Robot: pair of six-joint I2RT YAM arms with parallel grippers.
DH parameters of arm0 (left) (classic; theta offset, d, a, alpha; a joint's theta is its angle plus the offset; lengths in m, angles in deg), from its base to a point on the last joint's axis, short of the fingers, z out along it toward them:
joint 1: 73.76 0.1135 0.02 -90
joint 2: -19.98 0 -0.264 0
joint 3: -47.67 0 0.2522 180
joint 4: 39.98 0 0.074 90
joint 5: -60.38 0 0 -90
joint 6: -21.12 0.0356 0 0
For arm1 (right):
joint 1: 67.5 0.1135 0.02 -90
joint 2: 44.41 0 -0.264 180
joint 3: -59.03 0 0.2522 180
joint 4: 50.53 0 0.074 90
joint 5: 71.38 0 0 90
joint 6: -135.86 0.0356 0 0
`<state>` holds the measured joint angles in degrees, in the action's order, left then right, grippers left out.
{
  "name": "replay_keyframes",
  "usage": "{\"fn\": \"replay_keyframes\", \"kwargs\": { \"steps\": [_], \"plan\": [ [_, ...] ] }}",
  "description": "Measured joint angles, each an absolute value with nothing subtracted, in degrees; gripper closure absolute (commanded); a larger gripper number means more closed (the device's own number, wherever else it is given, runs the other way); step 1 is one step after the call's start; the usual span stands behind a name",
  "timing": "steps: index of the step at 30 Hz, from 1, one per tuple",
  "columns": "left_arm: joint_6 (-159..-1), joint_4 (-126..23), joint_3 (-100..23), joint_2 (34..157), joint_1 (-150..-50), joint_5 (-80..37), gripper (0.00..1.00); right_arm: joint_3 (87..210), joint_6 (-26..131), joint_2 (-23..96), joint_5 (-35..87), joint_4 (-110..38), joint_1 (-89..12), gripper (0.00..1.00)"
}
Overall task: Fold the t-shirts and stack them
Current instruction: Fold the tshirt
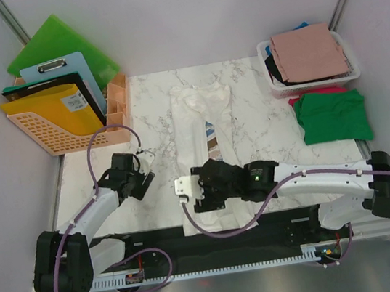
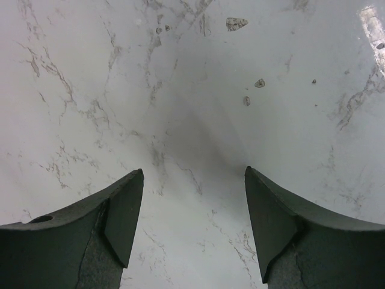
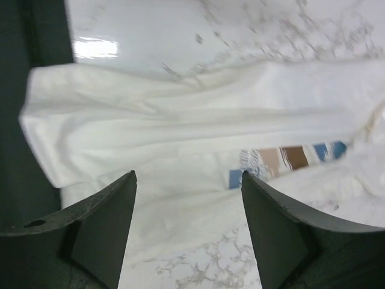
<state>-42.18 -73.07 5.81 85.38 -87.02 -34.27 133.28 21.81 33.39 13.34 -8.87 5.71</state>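
Mid-fold: the cream-white t-shirt point(image 1: 191, 128) lies as a narrow lengthwise strip down the middle of the marble table point(image 1: 266, 128), with neither gripper holding anything.

At the table's far left corner stands an orange mesh rack point(image 1: 36, 137) of stiff, glossy folders. The left gripper point(image 1: 143, 165) hovers over bare veined marble near the left edge, jaws spread. The right gripper point(image 3: 187, 177) hangs over the shirt's near end, jaws also spread and nothing between them. The cloth is soft, matte and creased, its striped blue-and-brown print point(image 3: 289, 158) peeking from the fold. By my reading, the next step is a crosswise fold, which needs a pinch on the hem at the near edge. A folded green t-shirt point(image 1: 334, 116) lies by the right edge, and a dusty-pink t-shirt point(image 1: 309, 52) tops the white basket point(image 1: 263, 51) at the far right corner.
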Motion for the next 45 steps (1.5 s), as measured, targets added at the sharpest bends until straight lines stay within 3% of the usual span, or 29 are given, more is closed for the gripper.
{"fn": "replay_keyframes", "kwargs": {
  "steps": [3,4,6,17,34,36,39,43,45],
  "plan": [
    [-42.18,-73.09,5.81,85.38,-87.02,-34.29,0.25,130.66,22.31,32.63,9.67,-10.27,0.35,0.37],
    [-42.18,-73.09,5.81,85.38,-87.02,-34.29,0.25,129.06,23.14,33.15,8.71,-10.44,-1.68,0.49],
    [-42.16,-73.02,5.79,85.54,-87.02,-34.29,0.25,125.89,24.39,35.14,6.72,-10.64,-4.04,0.59],
    [-42.16,-72.70,5.57,85.69,-87.02,-34.27,0.25,123.18,27.84,42.37,4.82,-16.56,-14.55,0.57],
    [-42.18,-72.85,5.57,85.89,-87.02,-34.23,0.25,126.40,28.37,42.96,20.16,-10.38,-14.75,0.56],
    [-42.18,-72.85,5.57,85.89,-87.02,-34.23,0.25,126.88,27.16,42.94,22.67,-7.14,-14.75,0.52],
    [-42.18,-72.67,5.57,86.00,-87.02,-34.27,0.26,126.96,26.11,42.35,22.41,-5.52,-14.57,0.39],
    [-42.22,-72.13,5.57,85.84,-87.02,-35.80,0.27,126.92,24.74,40.63,12.73,-8.65,-15.51,0.24],
    [-42.07,-71.56,5.57,84.09,-87.02,-36.96,0.23,127.03,24.32,39.80,10.11,-10.66,-17.79,0.04]
  ]
}}
